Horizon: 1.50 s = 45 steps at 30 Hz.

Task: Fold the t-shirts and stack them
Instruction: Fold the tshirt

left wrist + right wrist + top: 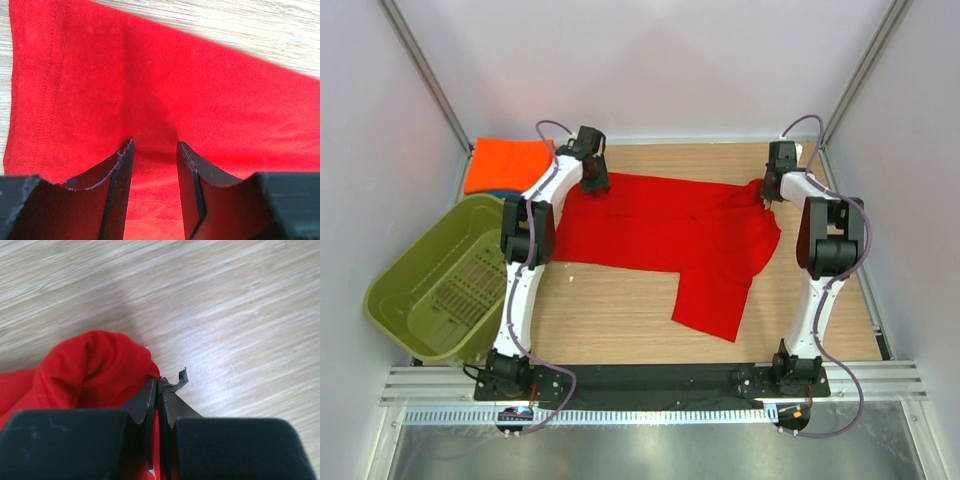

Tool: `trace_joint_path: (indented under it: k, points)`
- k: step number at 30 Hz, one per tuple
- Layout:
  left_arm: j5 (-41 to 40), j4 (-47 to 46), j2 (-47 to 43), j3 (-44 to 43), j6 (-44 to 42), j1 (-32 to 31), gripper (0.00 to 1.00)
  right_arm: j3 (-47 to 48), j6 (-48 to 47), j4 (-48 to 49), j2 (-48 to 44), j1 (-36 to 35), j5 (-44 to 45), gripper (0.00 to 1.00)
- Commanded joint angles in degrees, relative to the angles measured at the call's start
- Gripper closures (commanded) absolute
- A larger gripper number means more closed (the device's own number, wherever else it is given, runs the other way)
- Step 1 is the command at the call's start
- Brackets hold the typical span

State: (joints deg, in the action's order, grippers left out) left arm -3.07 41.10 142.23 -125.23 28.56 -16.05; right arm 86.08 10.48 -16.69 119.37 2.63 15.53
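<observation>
Station check, from my remote seat.

1. The red t-shirt [660,235] lies on the wooden table [620,320], spread across the far half. It runs from the left arm to the right arm, and one long panel reaches toward the near edge on the right-hand side. It lies mostly flat, with creases near its right end.

2. The left gripper [595,182] sits over the far left edge of the red t-shirt. In its wrist view the left gripper [155,145] has its jaws spread apart, and red cloth [175,85] with a stitched hem fills the gap and the area ahead. The fingertips appear to rest on the fabric, though I cannot confirm contact from this angle.

3. The right gripper [767,192] is at the far right end of the garment. In its wrist view the right gripper [159,382] has its jaws pressed together on a thin fold, and the red t-shirt [90,370] is bunched up just left of them. Bare table [225,305] lies beyond.

4. The orange t-shirt [505,163] lies folded in the far left corner, close beside the red one.

5. The olive-green basket [430,265] sits tilted at the left edge, near the left arm.
</observation>
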Motion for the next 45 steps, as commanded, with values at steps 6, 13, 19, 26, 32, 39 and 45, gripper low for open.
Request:
trace_joint_path:
  k: [6, 13, 19, 26, 32, 39, 45]
  points:
    - [-2.91, 4.34, 0.24, 0.78, 0.1, 0.59, 0.58, 8.83, -4.68, 2.1, 6.83, 0.53, 3.55, 0.75]
    - [-3.17, 4.51, -0.29, 0.69, -0.08, 0.59, 0.58, 14.2, -2.83, -0.45, 9.3, 3.08, -6.82, 0.5]
    - [-3.7, 5.57, -0.03, -0.36, -0.43, 0.59, 0.58, 14.64, 0.23, -4.14, 6.58, 6.32, -14.81, 0.51]
    - [-3.78, 5.66, -0.29, -0.63, -0.61, 0.59, 0.58, 11.57, 8.93, -0.9, 4.12, 13.44, -37.38, 0.53]
    - [-3.43, 5.65, -0.2, -0.81, -0.43, 0.59, 0.58, 9.81, 11.31, 1.66, 4.2, 15.12, -41.81, 0.53]
    - [-3.17, 6.18, -1.34, 0.16, -0.26, 0.5, 0.58, 10.15, 10.71, -0.78, 3.68, 13.81, -42.88, 0.59]
    - [-3.08, 6.27, -7.31, 0.69, -0.69, 0.41, 0.53, 9.98, 10.7, -11.24, -4.74, 12.66, -38.3, 0.5]
